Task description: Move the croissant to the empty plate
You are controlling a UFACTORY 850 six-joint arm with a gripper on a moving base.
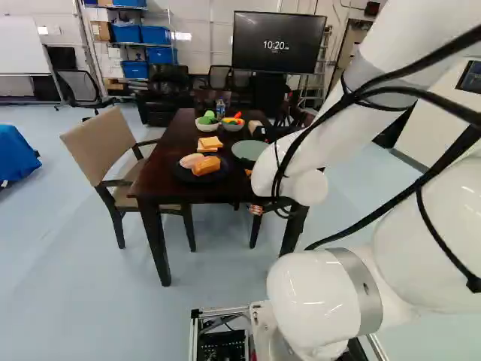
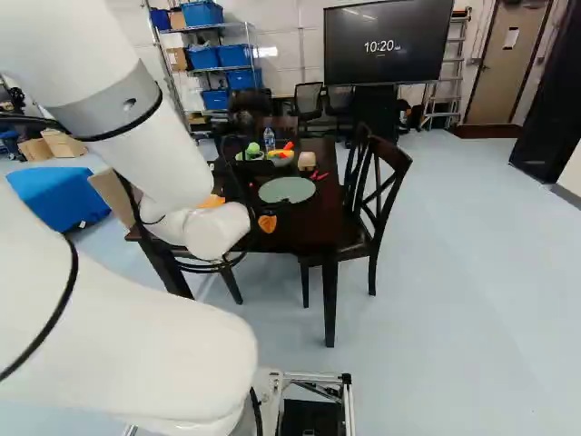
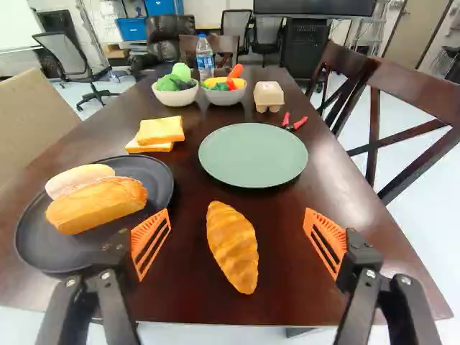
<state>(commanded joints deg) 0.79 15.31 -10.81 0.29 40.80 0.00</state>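
The croissant (image 3: pixel 233 248), golden brown and ridged across, tapers at both ends. It lies flat on the table (image 3: pixel 194 305), about midway along the near edge and close to it, its far tip slanted toward the left edge. The plate (image 3: pixel 253 154), round and grey-green, sits flat and bare farther from that edge, nearer the right edge, apart from the croissant.

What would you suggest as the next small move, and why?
Probably ease the black, orange-padded pincer forward and down over the golden-brown, ridged croissant, then close: it lies on the dark wooden table between the open fingers, touching neither.
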